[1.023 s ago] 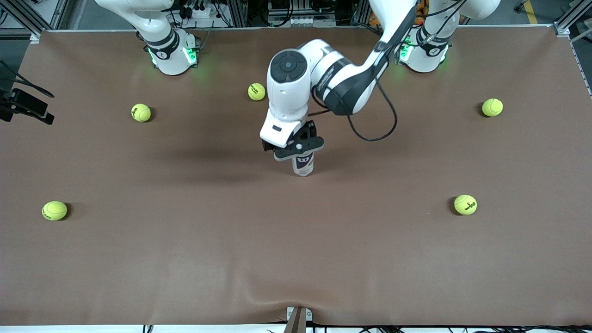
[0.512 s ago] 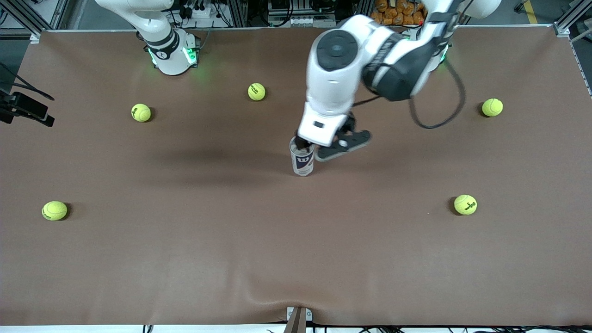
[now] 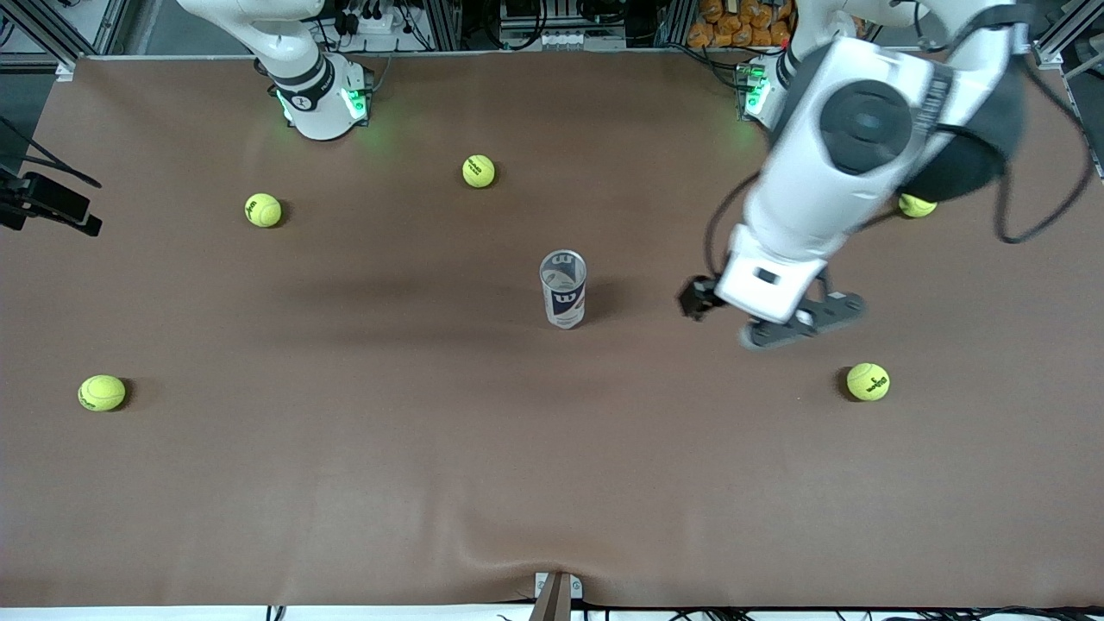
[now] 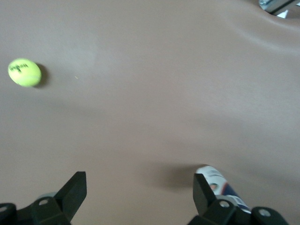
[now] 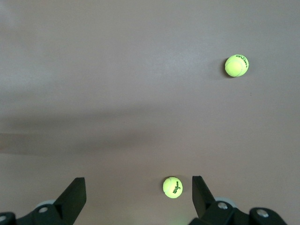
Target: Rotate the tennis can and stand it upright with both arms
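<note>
The tennis can [image 3: 563, 289] stands up straight on the brown table [image 3: 345, 483], about in the middle, with its open silvery rim on top. Nothing touches it.

The left gripper [image 3: 759, 315] hangs in the air over bare table, well apart from the can and toward the left arm's end of the table. Its jaws are wide apart and hold nothing. In the left wrist view the gripper [image 4: 139, 197] has only table between its jaws, and the bottom of the can [image 4: 220, 183] peeks out just past one finger [image 4: 204, 192]. A tennis ball [image 3: 868, 381] lies on the table near this gripper.

The right gripper [image 5: 137, 197] waits up high near its own base. Its jaws are wide too, with nothing in them. A second ball [image 5: 172, 187] lies on the table below, between the jaws but closer to one finger. A third ball [image 5: 236, 65] lies farther off.
</note>
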`<state>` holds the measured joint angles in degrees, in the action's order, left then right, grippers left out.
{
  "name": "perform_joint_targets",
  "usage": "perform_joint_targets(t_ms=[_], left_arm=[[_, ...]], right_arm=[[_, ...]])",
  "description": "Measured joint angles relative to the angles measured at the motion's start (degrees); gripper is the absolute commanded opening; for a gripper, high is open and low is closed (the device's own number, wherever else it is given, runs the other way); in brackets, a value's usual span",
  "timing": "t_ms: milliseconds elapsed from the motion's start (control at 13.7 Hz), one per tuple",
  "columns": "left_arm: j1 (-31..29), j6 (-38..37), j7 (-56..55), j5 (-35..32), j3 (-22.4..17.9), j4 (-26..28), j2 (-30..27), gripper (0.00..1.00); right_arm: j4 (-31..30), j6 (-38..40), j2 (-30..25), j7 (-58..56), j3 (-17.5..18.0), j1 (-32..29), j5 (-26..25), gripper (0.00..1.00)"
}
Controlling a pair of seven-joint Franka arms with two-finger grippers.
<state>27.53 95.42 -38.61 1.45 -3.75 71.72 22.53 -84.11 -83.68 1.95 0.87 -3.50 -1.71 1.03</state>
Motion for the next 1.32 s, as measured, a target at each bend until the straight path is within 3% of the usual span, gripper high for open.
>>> perform_joint_targets(t_ms=[439, 731, 1023, 1316], left_arm=[[-11.61, -0.52, 18.69, -0.01, 0.69, 0.01, -0.48, 1.0], [-22.38, -0.89, 28.75, -0.01, 6.63, 0.11, -0.81, 1.0], [-26.7, -1.48, 36.26, -0.01, 6.99, 0.37, -3.11, 1.0], [-27.94, -5.41, 37.8, -0.01, 7.09, 3.55, -9.62, 1.0]], right_arm=[[-0.04, 0.0, 0.0, 0.0, 0.43, 0.19, 0.0, 1.0], [-0.05, 0.0, 0.0, 0.0, 0.39, 0.18, 0.0, 1.0], [-0.08, 0.01, 0.0, 0.0, 0.37, 0.17, 0.0, 1.0], [-0.1, -0.02, 0.0, 0.0, 0.35, 0.16, 0.0, 1.0]])
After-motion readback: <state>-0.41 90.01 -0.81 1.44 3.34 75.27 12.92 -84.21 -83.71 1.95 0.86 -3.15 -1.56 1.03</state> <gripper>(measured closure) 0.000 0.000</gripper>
